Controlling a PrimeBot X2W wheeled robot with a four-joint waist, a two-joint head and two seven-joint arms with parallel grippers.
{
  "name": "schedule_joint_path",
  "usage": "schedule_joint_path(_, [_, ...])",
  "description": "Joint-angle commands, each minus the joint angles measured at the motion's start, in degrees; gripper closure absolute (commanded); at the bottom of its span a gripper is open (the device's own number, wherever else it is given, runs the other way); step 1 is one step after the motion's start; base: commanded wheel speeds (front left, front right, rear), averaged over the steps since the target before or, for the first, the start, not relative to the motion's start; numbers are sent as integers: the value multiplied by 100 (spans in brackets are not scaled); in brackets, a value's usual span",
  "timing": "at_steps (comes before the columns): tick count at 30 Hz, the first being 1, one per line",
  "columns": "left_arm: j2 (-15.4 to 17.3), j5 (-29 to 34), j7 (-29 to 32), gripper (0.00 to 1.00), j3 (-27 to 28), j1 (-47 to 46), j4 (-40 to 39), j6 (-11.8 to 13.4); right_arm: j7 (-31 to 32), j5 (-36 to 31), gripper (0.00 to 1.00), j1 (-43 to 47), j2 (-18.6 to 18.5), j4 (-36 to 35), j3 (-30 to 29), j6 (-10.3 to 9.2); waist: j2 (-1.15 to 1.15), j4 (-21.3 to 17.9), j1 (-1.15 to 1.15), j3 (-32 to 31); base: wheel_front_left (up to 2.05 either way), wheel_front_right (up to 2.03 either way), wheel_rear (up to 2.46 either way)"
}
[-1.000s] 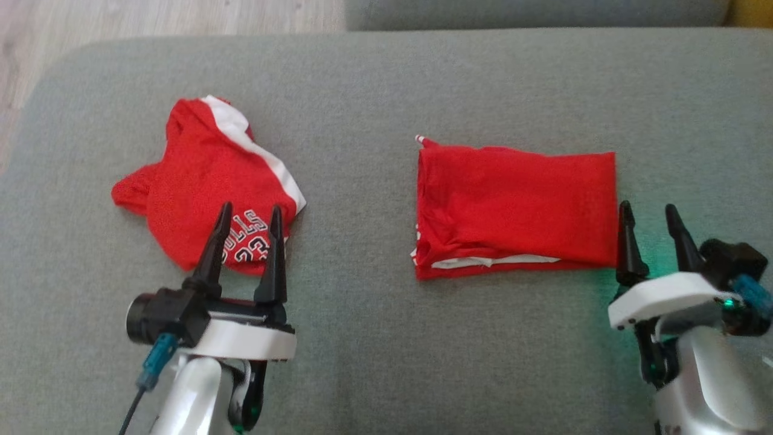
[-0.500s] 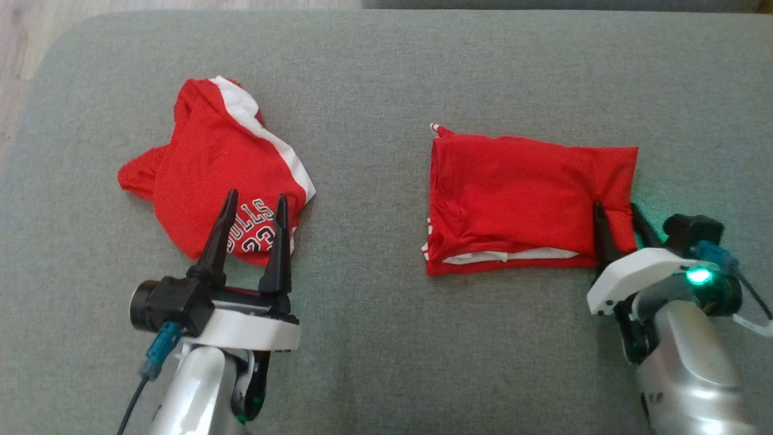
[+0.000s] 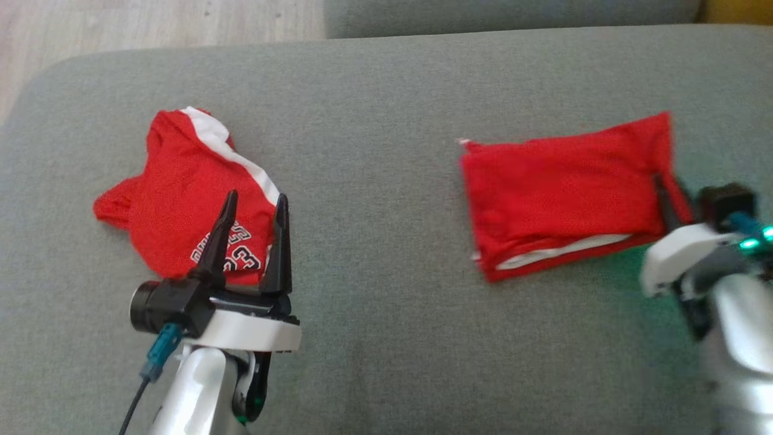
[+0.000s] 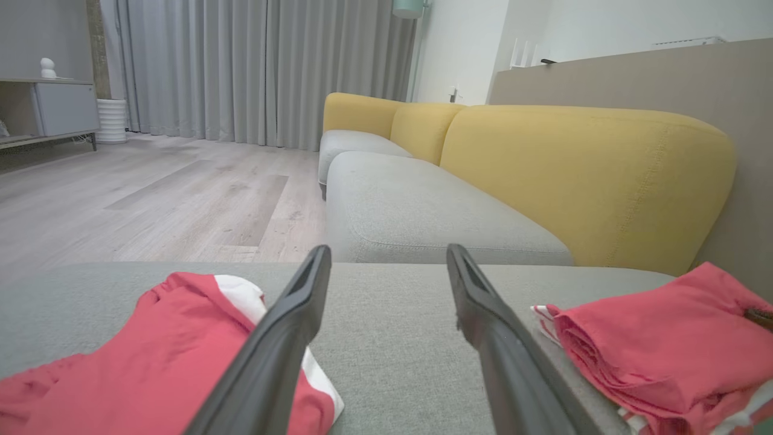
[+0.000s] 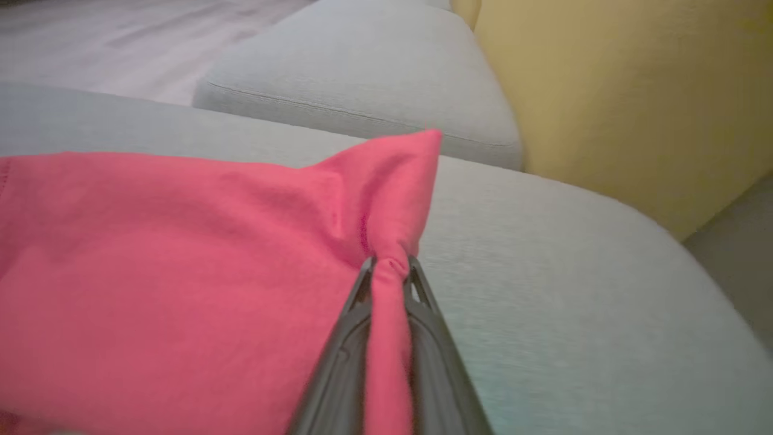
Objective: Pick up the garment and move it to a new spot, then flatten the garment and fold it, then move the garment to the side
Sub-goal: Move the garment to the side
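Note:
The garment (image 3: 561, 193) is a folded red cloth with a white-trimmed edge, lying on the right half of the grey cushion (image 3: 386, 338). My right gripper (image 3: 669, 192) is shut on its right edge, and the cloth bunches up between the tips. In the right wrist view the right gripper (image 5: 389, 264) pinches a red pleat of the garment (image 5: 181, 260), whose far corner stands up. My left gripper (image 3: 256, 199) is open and hovers over the near edge of a crumpled red jersey (image 3: 181, 193). The left wrist view shows the left gripper (image 4: 389, 254) holding nothing, with the garment (image 4: 652, 338) to its right.
The crumpled red-and-white jersey (image 4: 151, 338) with lettering lies on the cushion's left half. Beyond the cushion are a second grey seat (image 4: 410, 211) and a yellow sofa back (image 4: 574, 169). Wooden floor (image 3: 121, 24) shows past the far left corner.
My right gripper closed on the folded garment's right edge and pulled it to the right. The head view shifted. The left gripper stayed open in place.

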Motion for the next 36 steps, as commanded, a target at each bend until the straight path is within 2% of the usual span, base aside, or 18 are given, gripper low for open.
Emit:
schedule_joint_path(1, [22, 14, -46, 0, 156, -96, -211, 14, 122, -8, 100, -96, -384, -334, 163, -5, 0, -50, 1, 47, 0, 0, 0])
schedule_joint_path(8, [22, 64, -46, 0, 136, -208, -273, -31, 568, 195, 100, -133, -1724, -516, -69, -5, 0, -20, 1, 321, 0, 0, 0])
schedule_joint_path(13, [22, 118, -46, 0, 180, -283, -261, -81, 554, 86, 100, -328, -2330, -189, -447, -5, 0, 42, 1, 485, 0, 0, 0])
schedule_joint_path(21, [22, 143, -46, 0, 238, -347, -255, -128, 310, -79, 100, -584, -2538, 253, -711, -5, 0, 89, 1, 618, 0, 0, 0])
schedule_joint_path(33, [22, 166, -46, 0, 246, -350, -221, -138, 292, -461, 100, -700, -2295, 310, -1004, -5, 0, 6, 1, 577, 0, 0, 0])
schedule_joint_path(35, [22, 166, -46, 0, 247, -343, -213, -137, 288, -481, 0, -698, -2215, 260, -1077, -5, 0, -19, 1, 546, 0, 0, 0])
schedule_joint_path(36, [22, 166, -46, 0, 248, -334, -208, -137, 298, -470, 0, -694, -2163, 238, -1123, -5, 0, -32, 1, 527, 0, 0, 0])
